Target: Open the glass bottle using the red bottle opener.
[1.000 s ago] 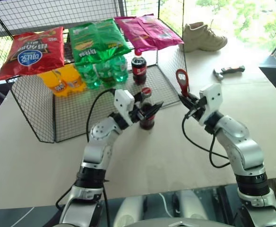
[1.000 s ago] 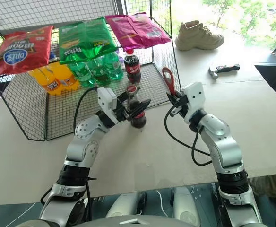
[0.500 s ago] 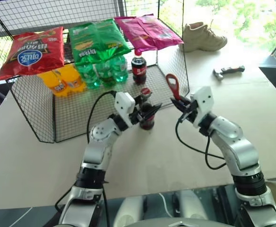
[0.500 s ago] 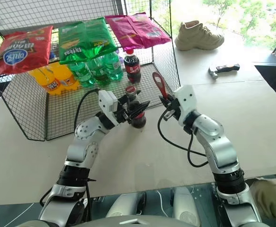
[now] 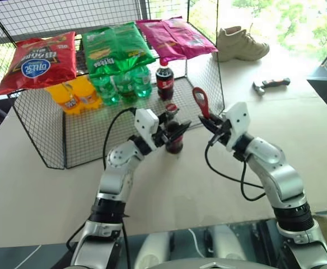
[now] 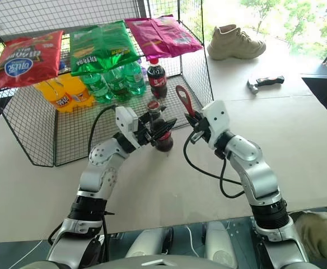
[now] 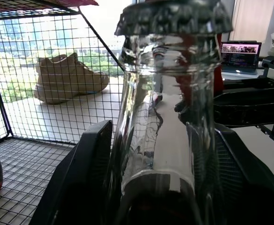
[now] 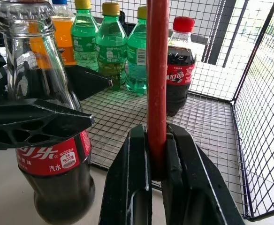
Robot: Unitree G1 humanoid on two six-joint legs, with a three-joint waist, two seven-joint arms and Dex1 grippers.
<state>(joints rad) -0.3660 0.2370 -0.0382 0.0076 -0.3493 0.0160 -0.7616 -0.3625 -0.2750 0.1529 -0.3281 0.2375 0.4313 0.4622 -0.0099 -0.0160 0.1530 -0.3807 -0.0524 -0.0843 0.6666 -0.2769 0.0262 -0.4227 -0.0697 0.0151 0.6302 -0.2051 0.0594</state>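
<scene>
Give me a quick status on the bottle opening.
Left gripper around the glass bottle, cap on. Right gripper shut on the red bottle opener, ring head up, beside the cap, not hooked. Nothing between them.

Red (image 5: 36,61), green (image 5: 116,47) and pink snack bags (image 5: 176,36) are lying atop a wire rack (image 5: 51,143). Soda bottles (image 5: 118,85) are standing underneath. A beige shoe (image 5: 239,43) and grey-black tool (image 5: 271,84) are resting on the table (image 5: 29,190).

Mock shop: wire rack (image 5: 51,140), snack bags (image 5: 37,60), sodas (image 5: 121,84)

free: table front (image 5: 197,179) | blocked: wire rack (image 5: 51,140) behind
</scene>
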